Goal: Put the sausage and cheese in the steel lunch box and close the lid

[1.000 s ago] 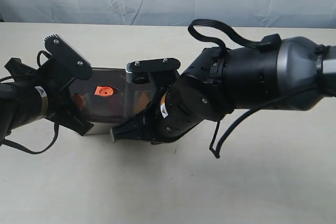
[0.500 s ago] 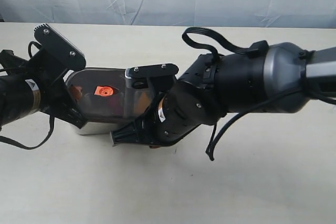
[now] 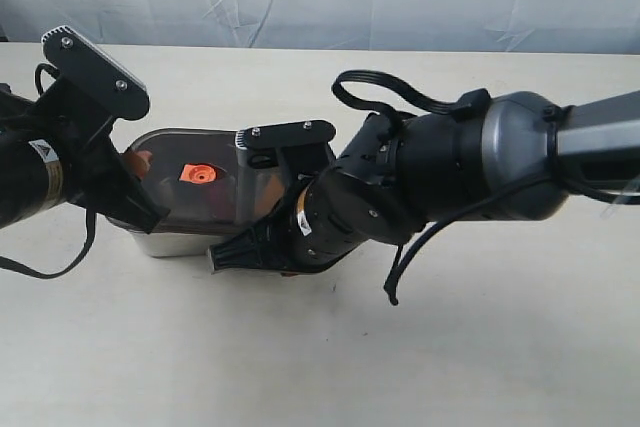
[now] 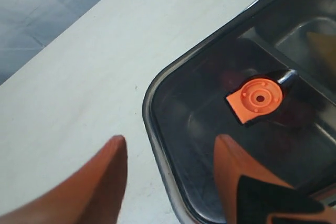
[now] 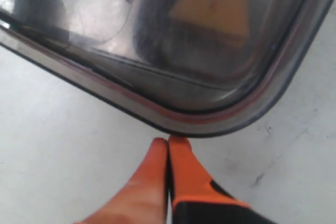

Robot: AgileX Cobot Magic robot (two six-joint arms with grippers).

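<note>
Exterior view: one lid atop steel lunch box

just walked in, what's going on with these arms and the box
Two robot arms work at a steel lunch box on the table. The dark translucent lid, with its orange valve tab, lies on the box, and the cheese shows through it. The left pincer is open at one end, one finger over the lid, the other over the table. The right pincer is shut, tips at a corner of the box. Whether the lid is fully seated cannot be told.
</note>
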